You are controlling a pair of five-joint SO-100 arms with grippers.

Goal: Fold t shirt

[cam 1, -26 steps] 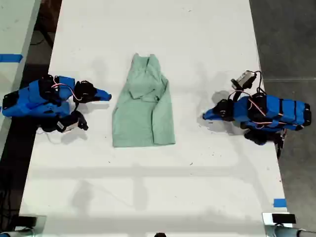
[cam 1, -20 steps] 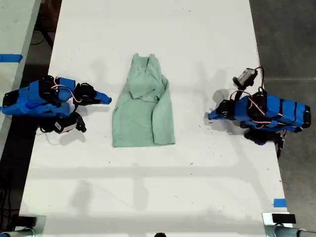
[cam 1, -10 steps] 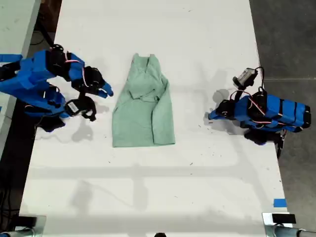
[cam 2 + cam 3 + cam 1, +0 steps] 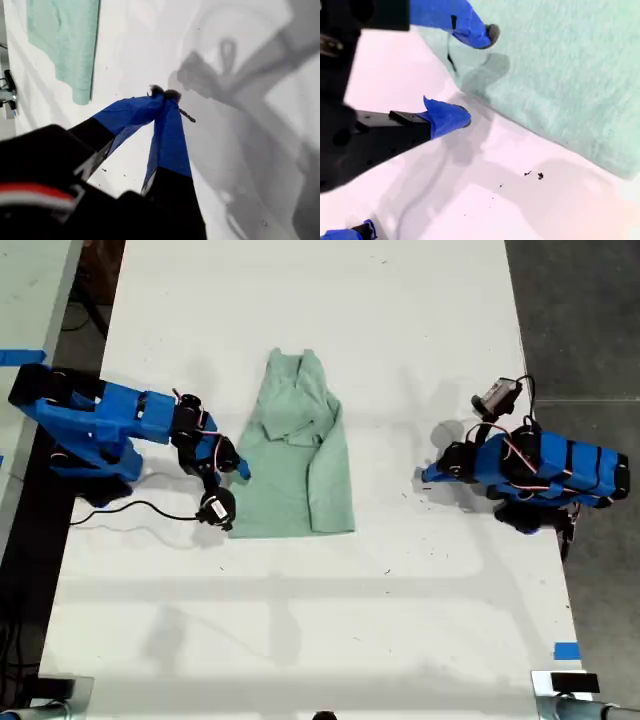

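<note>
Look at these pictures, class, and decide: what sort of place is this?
Probably a robotics lab or test workspace. Two small blue arms sit on a long white table, my second gripper open at the edge of a mint-green t shirt. Blue tape marks the table edge, above a bare grey floor.

Exterior view looks straight down; both wrist views (close) share the t shirt [image 4: 292, 455].
</note>
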